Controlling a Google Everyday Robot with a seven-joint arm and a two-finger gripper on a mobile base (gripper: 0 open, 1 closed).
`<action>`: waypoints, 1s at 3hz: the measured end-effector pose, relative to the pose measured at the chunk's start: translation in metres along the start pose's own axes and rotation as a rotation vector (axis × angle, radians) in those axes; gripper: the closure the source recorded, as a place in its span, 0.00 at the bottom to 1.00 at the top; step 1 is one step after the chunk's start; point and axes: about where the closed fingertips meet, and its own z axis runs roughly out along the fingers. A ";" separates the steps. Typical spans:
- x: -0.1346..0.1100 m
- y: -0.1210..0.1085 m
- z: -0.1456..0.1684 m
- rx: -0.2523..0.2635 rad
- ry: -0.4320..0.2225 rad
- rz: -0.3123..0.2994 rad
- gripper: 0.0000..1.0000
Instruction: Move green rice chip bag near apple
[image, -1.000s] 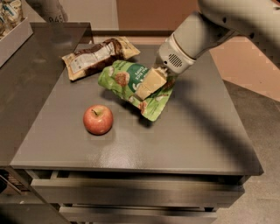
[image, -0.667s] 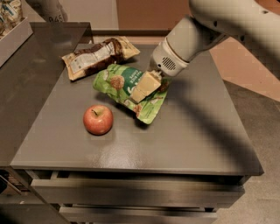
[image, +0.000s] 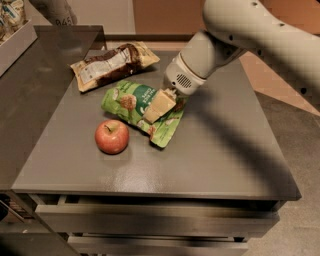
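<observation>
The green rice chip bag (image: 128, 101) lies on the grey table (image: 220, 150), just right of and behind the red apple (image: 112, 136). The bag's near edge is about a finger's width from the apple. My gripper (image: 159, 106), with cream-coloured fingers, comes down from the upper right onto the bag's right half and is opening. The arm's white wrist hides the bag's far right corner.
A brown and cream snack bag (image: 112, 64) lies behind the green bag at the table's far left. A darker counter with a grey tray (image: 15, 42) adjoins on the left. Drawers sit below the table's front edge.
My gripper has moved left and towards the front, carrying the green bag with it, so the bag now lies closer to the apple. The apple and brown bag have not moved.
</observation>
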 end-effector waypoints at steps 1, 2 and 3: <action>-0.001 0.001 0.001 -0.002 0.001 -0.002 0.12; -0.001 0.002 0.003 -0.005 0.002 -0.003 0.00; -0.001 0.002 0.003 -0.005 0.002 -0.004 0.00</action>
